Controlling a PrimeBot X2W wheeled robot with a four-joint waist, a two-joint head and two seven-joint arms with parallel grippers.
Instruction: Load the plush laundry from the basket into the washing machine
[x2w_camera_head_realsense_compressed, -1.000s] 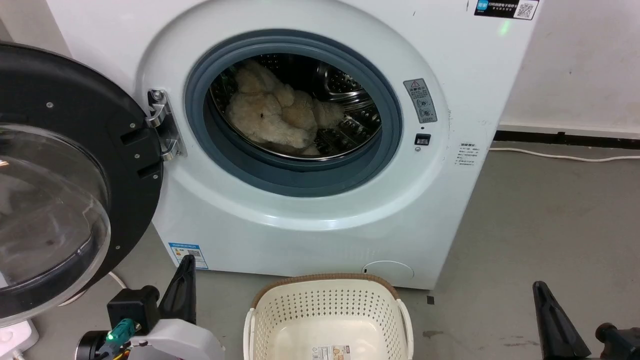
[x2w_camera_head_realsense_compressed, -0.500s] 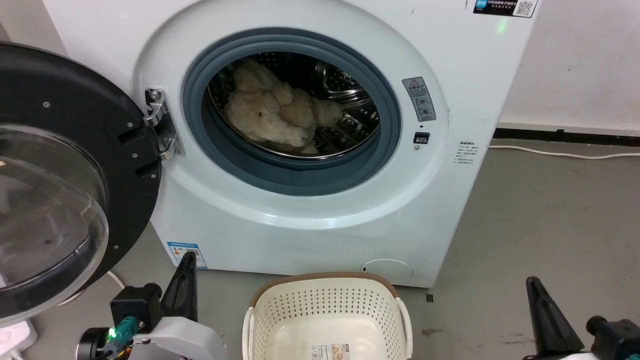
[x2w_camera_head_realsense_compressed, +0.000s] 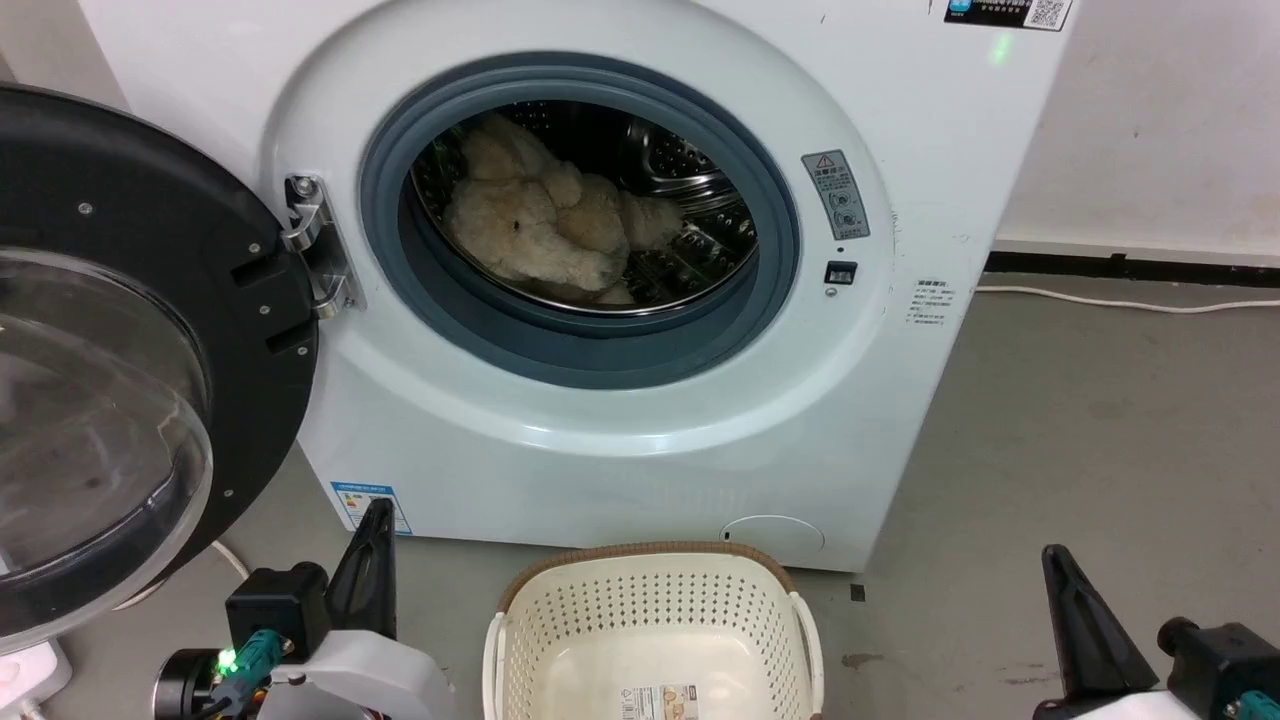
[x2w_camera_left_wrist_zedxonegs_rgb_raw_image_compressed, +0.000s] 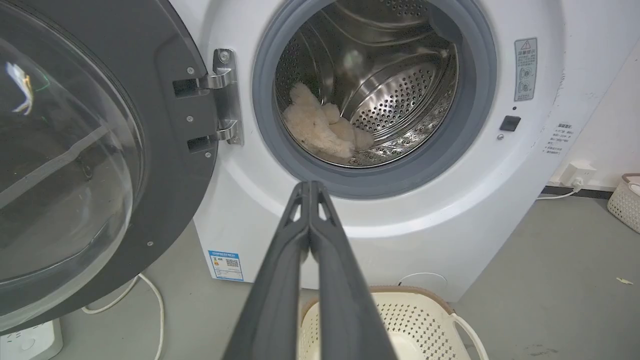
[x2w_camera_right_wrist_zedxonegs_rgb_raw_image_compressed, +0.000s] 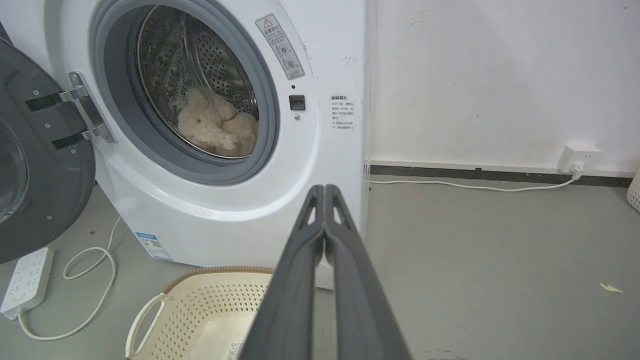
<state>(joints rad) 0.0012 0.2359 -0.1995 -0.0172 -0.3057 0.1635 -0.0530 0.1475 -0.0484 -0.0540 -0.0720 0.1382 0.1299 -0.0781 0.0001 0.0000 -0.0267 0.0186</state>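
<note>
The plush laundry (x2w_camera_head_realsense_compressed: 545, 232), a shaggy cream toy, lies inside the steel drum of the white washing machine (x2w_camera_head_realsense_compressed: 560, 420), whose round door (x2w_camera_head_realsense_compressed: 120, 360) hangs wide open at the left. The toy (x2w_camera_left_wrist_zedxonegs_rgb_raw_image_compressed: 322, 129) also shows in the drum in the left wrist view, and the toy (x2w_camera_right_wrist_zedxonegs_rgb_raw_image_compressed: 215, 125) in the right wrist view. The cream basket (x2w_camera_head_realsense_compressed: 655, 635) stands on the floor before the machine with only a label on its floor. My left gripper (x2w_camera_head_realsense_compressed: 375, 520) is shut at the lower left, left of the basket. My right gripper (x2w_camera_head_realsense_compressed: 1055, 560) is shut at the lower right.
A white power strip (x2w_camera_right_wrist_zedxonegs_rgb_raw_image_compressed: 27, 275) with a looping cable (x2w_camera_right_wrist_zedxonegs_rgb_raw_image_compressed: 92, 280) lies on the floor under the open door. A cable (x2w_camera_right_wrist_zedxonegs_rgb_raw_image_compressed: 475, 187) runs along the wall to a socket (x2w_camera_right_wrist_zedxonegs_rgb_raw_image_compressed: 577, 157). Another pale basket (x2w_camera_left_wrist_zedxonegs_rgb_raw_image_compressed: 625, 200) stands at the right by the wall. Grey floor stretches right of the machine.
The picture has shifted slightly up and left, so the camera has moved. Both grippers show a little higher at the bottom; the toy and basket lie as before.
</note>
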